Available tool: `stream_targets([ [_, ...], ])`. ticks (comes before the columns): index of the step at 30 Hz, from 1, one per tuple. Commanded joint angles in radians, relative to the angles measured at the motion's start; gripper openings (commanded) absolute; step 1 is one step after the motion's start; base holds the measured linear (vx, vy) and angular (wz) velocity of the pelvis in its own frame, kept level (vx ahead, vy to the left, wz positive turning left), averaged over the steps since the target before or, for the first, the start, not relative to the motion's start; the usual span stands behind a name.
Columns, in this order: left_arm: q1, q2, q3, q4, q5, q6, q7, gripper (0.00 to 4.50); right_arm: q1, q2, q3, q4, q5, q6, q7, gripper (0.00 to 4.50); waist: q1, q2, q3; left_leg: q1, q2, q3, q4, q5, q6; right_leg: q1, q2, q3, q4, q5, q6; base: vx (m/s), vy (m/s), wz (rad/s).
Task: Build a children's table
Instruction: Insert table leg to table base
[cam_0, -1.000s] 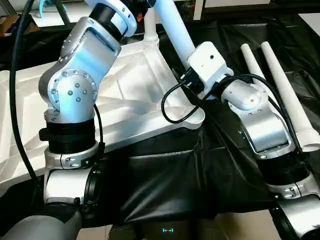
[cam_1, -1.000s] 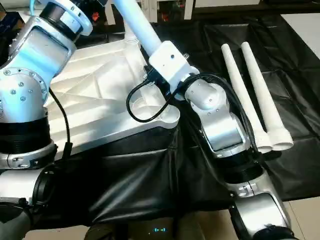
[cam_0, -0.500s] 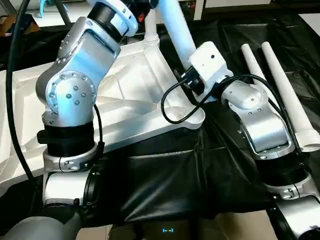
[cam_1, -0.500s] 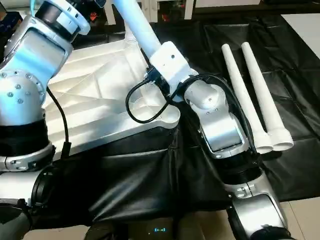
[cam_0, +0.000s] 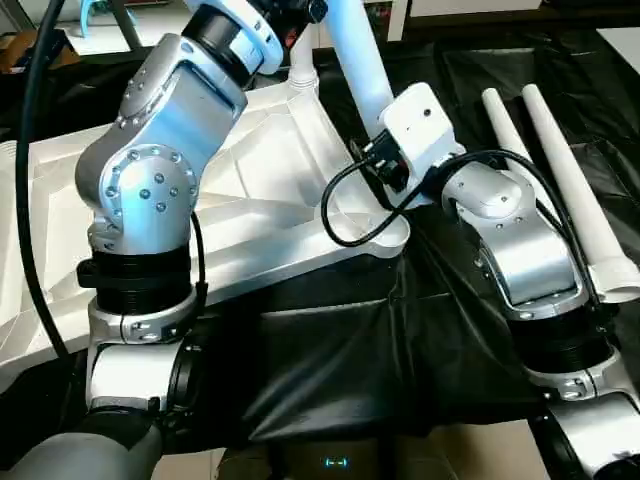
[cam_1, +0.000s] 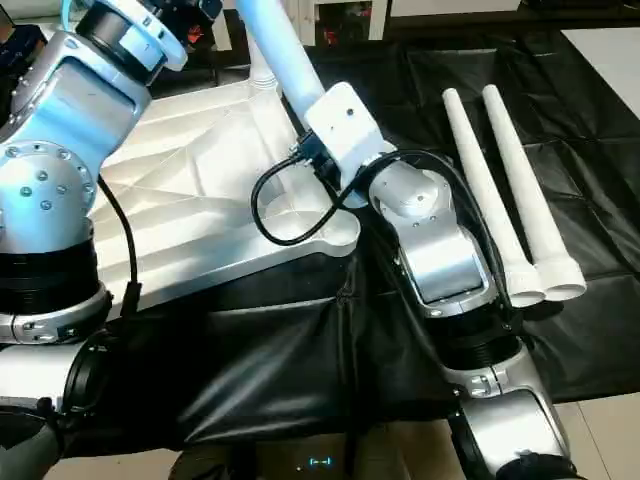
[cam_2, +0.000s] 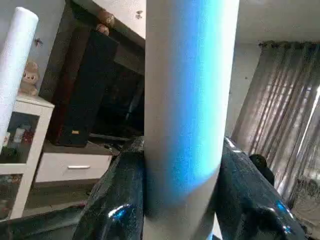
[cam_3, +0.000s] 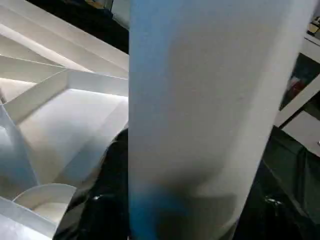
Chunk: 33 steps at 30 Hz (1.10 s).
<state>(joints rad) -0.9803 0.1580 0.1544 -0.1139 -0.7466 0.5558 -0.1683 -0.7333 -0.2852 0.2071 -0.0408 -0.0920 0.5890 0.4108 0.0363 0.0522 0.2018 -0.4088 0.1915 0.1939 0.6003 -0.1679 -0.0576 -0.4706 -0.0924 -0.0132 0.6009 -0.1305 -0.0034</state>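
Looked down on a black sheet spread over the floor, with a dark cabinet and grey curtains far off in the room. Saw the white table top lying upside down on the sheet, its ribs facing up. Found two spare legs lying side by side on the sheet, off to the right and well apart from the top. Spotted a standing leg stuck upright in the far corner socket. Saw a held leg slanting up over the top, above the near corner socket. Found the left gripper clamped around the held leg higher up, with its black fingers hugging both sides of the tube. Found the right gripper lower down, wrapped around the same leg, its fingers pressed against the white tube just above the ribbed top.
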Motion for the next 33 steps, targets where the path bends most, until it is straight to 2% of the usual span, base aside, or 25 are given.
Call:
stream_targets([
  [1,-0.001,0.020,0.001,-0.040,0.019,-0.033,-0.017,1.55,0.026,0.007,0.008,-0.029,0.007,0.026,0.004,2.57,0.005,-0.006,-0.111,0.023,0.001,-0.002,-0.050,-0.036,0.096,0.091,-0.010,0.015,-0.030,0.019,-0.307,0.000,0.000,0.00],
  [4,0.002,0.018,-0.005,-0.042,0.030,-0.037,-0.022,1.55,0.029,0.008,0.008,-0.035,0.004,0.035,-0.001,2.96,0.005,-0.005,-0.112,0.023,0.001,-0.002,-0.050,-0.041,0.093,0.092,-0.011,0.015,-0.030,0.013,-0.307,0.000,0.000,0.00],
  [6,0.003,0.014,-0.008,-0.044,0.033,-0.039,-0.021,1.55,0.029,0.007,0.011,-0.040,-0.003,0.042,-0.002,3.01,0.005,-0.004,-0.112,0.023,0.001,-0.002,-0.050,-0.045,0.088,0.092,-0.010,0.015,-0.030,0.006,-0.306,0.000,0.000,0.00],
  [12,-0.001,0.009,-0.011,-0.048,0.033,-0.037,-0.027,1.55,0.033,0.008,0.015,-0.045,-0.001,0.048,0.003,3.01,0.006,-0.005,-0.111,0.024,0.001,-0.002,-0.050,-0.050,0.085,0.090,-0.011,0.016,-0.030,-0.002,-0.304,0.000,0.000,0.00],
  [23,0.010,0.005,-0.021,-0.057,0.044,-0.035,-0.043,1.55,0.005,0.023,-0.004,-0.038,-0.008,-0.031,-0.028,3.01,0.005,-0.007,-0.109,0.024,0.001,-0.002,-0.051,-0.074,0.074,0.089,-0.011,0.016,-0.033,-0.040,-0.292,0.000,0.000,0.00],
  [29,0.009,0.009,-0.017,-0.050,0.052,-0.042,-0.047,1.55,0.005,0.025,-0.010,-0.038,-0.003,-0.035,-0.030,3.01,0.004,-0.007,-0.108,0.024,0.000,-0.002,-0.052,-0.084,0.068,0.088,-0.010,0.016,-0.034,-0.057,-0.282,0.000,0.000,0.00],
  [30,0.009,0.011,-0.016,-0.047,0.054,-0.044,-0.047,1.55,0.006,0.026,-0.011,-0.038,0.000,-0.035,-0.028,2.73,0.004,-0.007,-0.108,0.024,0.000,-0.002,-0.052,-0.083,0.068,0.088,-0.009,0.016,-0.034,-0.054,-0.282,0.000,0.000,0.00],
  [33,0.009,0.011,-0.016,-0.044,0.059,-0.047,-0.047,1.55,0.012,0.030,-0.015,-0.041,0.009,-0.033,-0.025,2.62,0.003,-0.007,-0.108,0.024,0.000,-0.002,-0.052,-0.084,0.069,0.088,-0.009,0.016,-0.035,-0.056,-0.281,0.000,0.000,0.00],
])
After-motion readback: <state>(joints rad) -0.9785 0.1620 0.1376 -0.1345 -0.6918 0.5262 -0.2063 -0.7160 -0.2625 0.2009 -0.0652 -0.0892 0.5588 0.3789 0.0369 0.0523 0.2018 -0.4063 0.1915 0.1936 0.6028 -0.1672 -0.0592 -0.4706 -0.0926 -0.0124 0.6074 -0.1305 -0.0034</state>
